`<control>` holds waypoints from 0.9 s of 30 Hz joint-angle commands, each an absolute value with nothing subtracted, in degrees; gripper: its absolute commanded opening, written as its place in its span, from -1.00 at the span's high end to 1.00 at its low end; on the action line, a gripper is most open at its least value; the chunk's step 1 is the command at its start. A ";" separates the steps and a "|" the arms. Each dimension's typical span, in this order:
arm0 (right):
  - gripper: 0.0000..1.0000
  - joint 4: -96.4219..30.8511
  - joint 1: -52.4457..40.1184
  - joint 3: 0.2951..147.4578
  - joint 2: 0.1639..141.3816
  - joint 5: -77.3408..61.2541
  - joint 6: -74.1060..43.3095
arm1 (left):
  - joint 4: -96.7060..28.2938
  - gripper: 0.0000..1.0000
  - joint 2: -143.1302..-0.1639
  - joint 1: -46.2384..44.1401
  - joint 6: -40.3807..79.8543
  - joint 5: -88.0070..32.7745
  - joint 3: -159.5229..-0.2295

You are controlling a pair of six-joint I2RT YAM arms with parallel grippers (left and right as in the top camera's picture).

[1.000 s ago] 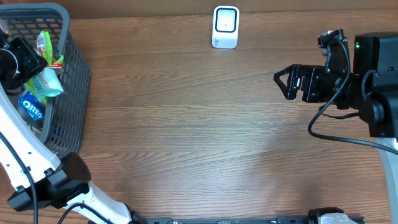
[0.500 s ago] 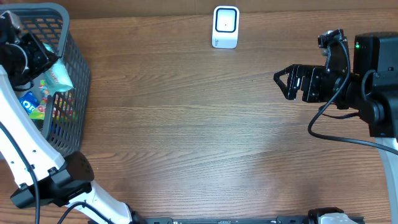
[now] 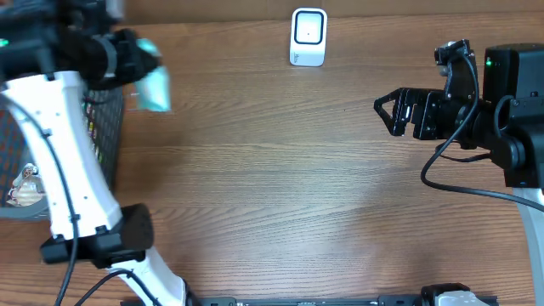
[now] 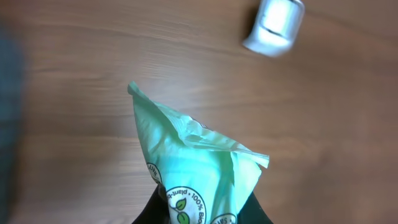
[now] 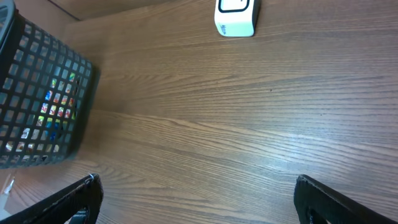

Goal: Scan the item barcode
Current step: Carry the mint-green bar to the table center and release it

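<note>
Overhead, the left jaws grip a pale green plastic packet (image 3: 155, 87) over the wooden table (image 3: 272, 187), between the dark grey mesh basket (image 3: 109, 119) and the small white scanner (image 3: 308, 36), while the right jaws stand wide open and empty. The left wrist view shows the packet (image 4: 199, 180) pinched at its lower end, with the scanner (image 4: 273, 25) beyond it. The right wrist view shows the basket (image 5: 37, 93) and scanner (image 5: 236, 17) well apart.

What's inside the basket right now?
Through the basket's mesh, the right wrist view shows a few colourful packets, too small to identify. From overhead, the left arm covers most of the basket, so anything else inside is hidden.
</note>
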State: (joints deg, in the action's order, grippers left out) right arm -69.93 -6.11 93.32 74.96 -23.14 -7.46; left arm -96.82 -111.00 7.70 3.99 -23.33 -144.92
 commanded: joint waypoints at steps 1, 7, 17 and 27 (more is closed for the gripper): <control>-0.98 -69.54 -6.42 94.74 74.72 -23.00 -7.40 | -96.49 0.92 -110.26 1.34 1.10 -26.81 -142.04; -0.99 -69.58 -6.42 94.74 74.72 -22.55 -7.18 | -89.52 0.91 -111.79 -6.24 -0.91 -31.16 -129.05; -0.99 -69.56 -6.42 94.74 74.72 -22.55 -7.18 | -68.84 0.91 -116.95 -11.25 -7.31 -58.28 -105.43; -0.99 -69.58 -6.42 94.74 74.72 -22.55 -7.18 | -57.98 0.77 -118.04 -14.31 -7.14 -56.64 -94.65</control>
